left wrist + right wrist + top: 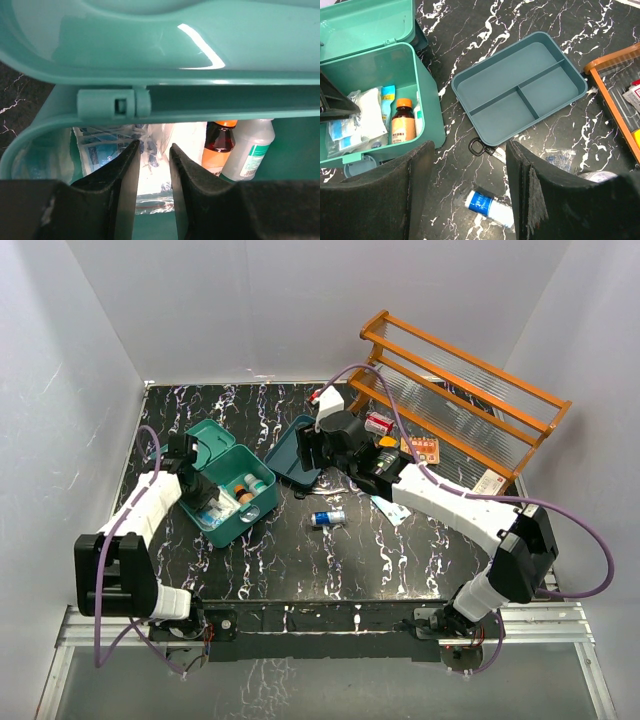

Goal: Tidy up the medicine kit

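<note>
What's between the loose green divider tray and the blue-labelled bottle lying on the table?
A small tool with a black loop handle, its type unclear, lies close by the divider tray; bare tabletop runs on to the blue-labelled bottle. The right wrist view shows it.

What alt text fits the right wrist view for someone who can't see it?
The open right hand hangs over a black marble table, an empty three-compartment teal insert tray lying just ahead. At left the medicine kit stands open, holding an orange-capped brown bottle and white packets; a blue-labelled tube lies nearby, an orange rack at right.
</note>
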You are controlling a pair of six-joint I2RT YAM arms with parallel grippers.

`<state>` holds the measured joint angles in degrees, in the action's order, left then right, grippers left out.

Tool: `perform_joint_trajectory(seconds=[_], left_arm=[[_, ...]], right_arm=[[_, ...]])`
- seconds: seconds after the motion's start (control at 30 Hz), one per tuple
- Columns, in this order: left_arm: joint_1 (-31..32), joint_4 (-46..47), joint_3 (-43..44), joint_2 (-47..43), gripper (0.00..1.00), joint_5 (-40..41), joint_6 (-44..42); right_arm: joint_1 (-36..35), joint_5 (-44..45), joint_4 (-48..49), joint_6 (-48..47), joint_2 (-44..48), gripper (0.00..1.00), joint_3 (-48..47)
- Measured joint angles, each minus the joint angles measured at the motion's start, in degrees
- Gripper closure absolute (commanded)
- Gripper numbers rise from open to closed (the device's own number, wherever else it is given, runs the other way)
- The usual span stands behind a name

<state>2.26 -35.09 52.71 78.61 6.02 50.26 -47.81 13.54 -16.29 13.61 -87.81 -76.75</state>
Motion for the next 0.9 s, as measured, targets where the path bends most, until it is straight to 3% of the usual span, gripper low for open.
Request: perform_joint_trajectory(seconds=[0.27, 0.57, 0.9], left_arm=[[0.0, -3.0, 4.8, 0.3, 0.55, 0.2, -2.6], [0.0, -3.8, 10.4, -7.1, 0.44, -3.4, -7.1], [0.0, 9.2, 12.1, -12.5, 0.36, -16.7, -17.8]], right_arm=[[0.3, 0.0, 0.2, -0.1, 0.0, 0.4, 2.0], [2.3, -3.8, 0.5, -1.1, 0.1, 0.34, 8.1], [6.9, -12.7, -1.7, -5.5, 0.6, 0.29, 15.5]])
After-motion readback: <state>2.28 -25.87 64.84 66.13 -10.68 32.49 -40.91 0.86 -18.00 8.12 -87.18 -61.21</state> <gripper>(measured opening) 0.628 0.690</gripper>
